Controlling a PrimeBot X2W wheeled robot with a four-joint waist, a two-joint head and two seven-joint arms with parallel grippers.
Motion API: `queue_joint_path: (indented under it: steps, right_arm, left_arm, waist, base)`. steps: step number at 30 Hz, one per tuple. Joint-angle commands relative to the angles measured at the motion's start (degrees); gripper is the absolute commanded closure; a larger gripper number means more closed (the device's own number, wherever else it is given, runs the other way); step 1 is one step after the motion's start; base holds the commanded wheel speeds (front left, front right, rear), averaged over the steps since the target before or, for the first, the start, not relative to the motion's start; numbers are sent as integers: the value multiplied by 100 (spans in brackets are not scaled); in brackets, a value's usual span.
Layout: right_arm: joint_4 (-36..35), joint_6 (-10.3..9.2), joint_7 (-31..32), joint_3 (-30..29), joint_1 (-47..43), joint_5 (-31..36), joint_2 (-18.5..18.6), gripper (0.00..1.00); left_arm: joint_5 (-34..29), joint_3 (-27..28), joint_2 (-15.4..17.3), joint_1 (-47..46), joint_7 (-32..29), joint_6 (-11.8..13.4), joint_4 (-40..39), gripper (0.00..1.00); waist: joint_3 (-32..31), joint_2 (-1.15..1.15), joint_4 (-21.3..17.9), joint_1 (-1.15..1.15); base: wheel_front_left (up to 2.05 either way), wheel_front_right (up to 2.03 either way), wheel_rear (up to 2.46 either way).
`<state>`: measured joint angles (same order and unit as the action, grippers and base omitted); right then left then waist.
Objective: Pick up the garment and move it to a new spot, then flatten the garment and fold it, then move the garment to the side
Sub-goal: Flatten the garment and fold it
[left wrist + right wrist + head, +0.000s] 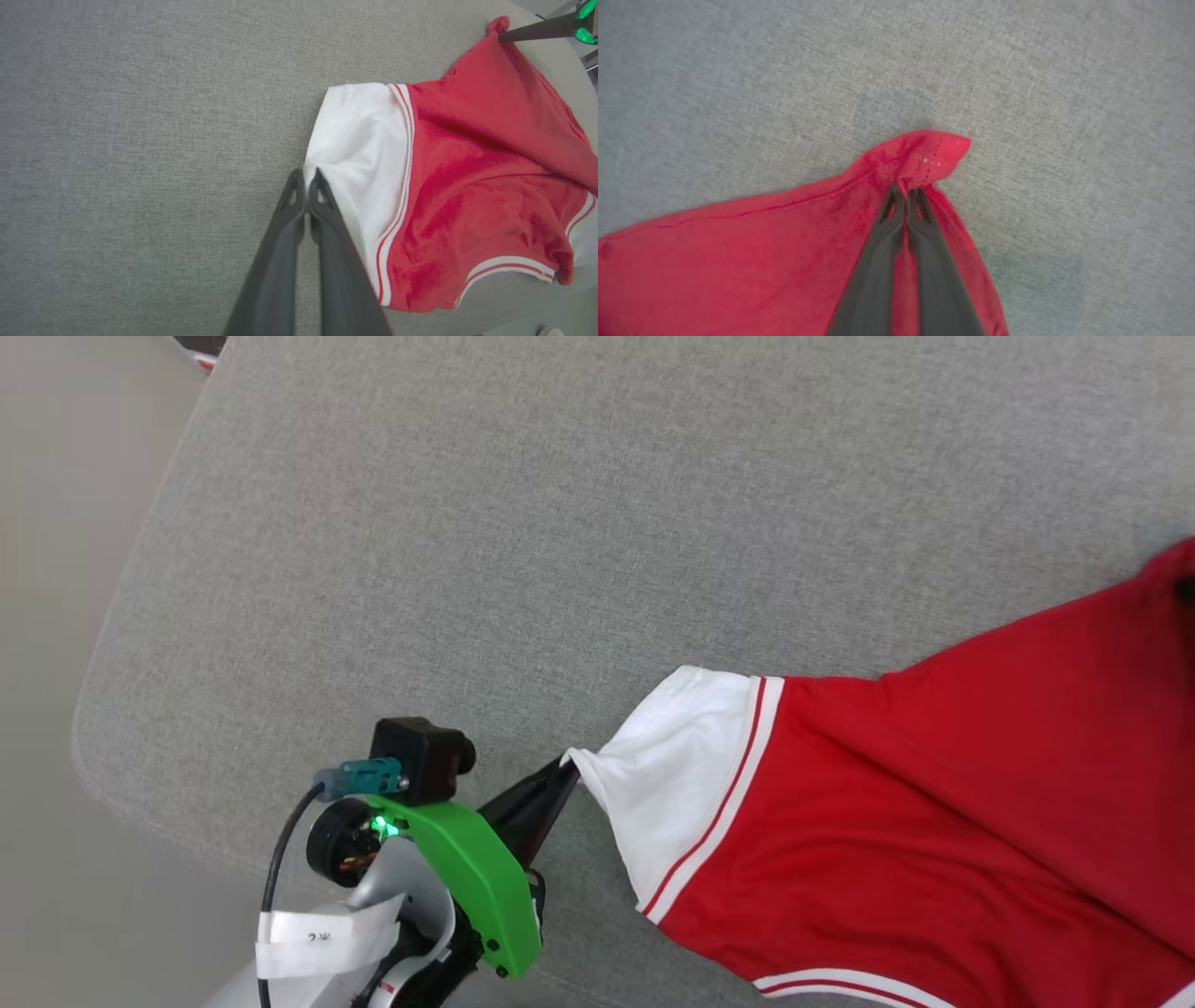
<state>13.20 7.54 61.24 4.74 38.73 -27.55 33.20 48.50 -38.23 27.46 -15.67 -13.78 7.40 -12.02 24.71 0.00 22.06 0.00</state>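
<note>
Dark fingers of the left gripper (306, 179) sit closest to the lens in the left wrist view, pressed together on the near corner of the white sleeve (359, 140), with a fold of white cloth caught between the tips. On my right wrist view the right gripper (906, 193) is likewise clamped, pinching a bunched red hem corner (931, 154) that pokes up just past its tips.

From those two pinches the garment (934, 803) spreads out over the grey fabric surface (467, 523): the sleeve points toward the left gripper, the red body runs away to the robot's right, and the far red corner rises to the right gripper's finger at the top right of the left wrist view. The cloth between the grips looks rumpled, not flat.

I judge this to be the pick-up, both holds set and the lift not yet made. Next I'd raise both arms together, keeping them well apart so the cloth hangs stretched, and go gently, since each pinch holds only a small corner that could slip
</note>
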Motion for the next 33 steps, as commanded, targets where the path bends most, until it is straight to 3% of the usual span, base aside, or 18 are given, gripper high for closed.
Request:
queue_joint_path:
  steps: [1,17,25,33]
  right_arm:
    - [64,-5,-174,70,-101,-85,-84,100]
    - [-222,-5,-2143,56,-416,-789,-166,100]
    - [-853,-5,-2782,-25,-828,-979,-106,100]
    - [-1533,-5,-3139,-338,-1276,-1072,-187,100]
  left_arm:
    - [28,62,42,-66,55,34,3,100]
    - [32,924,468,-111,499,431,-237,100]
    - [-123,1457,614,-248,874,747,-570,100]
    - [-328,1831,758,-419,1234,859,-890,100]
  waist:
    - [-255,0,-185,0]
    - [-1424,0,-1164,0]
    - [-1772,0,-1638,0]
    - [-2005,0,-1980,0]
  base:
    - [0,0,0]
    - [0,0,0]
    - [0,0,0]
    - [0,0,0]
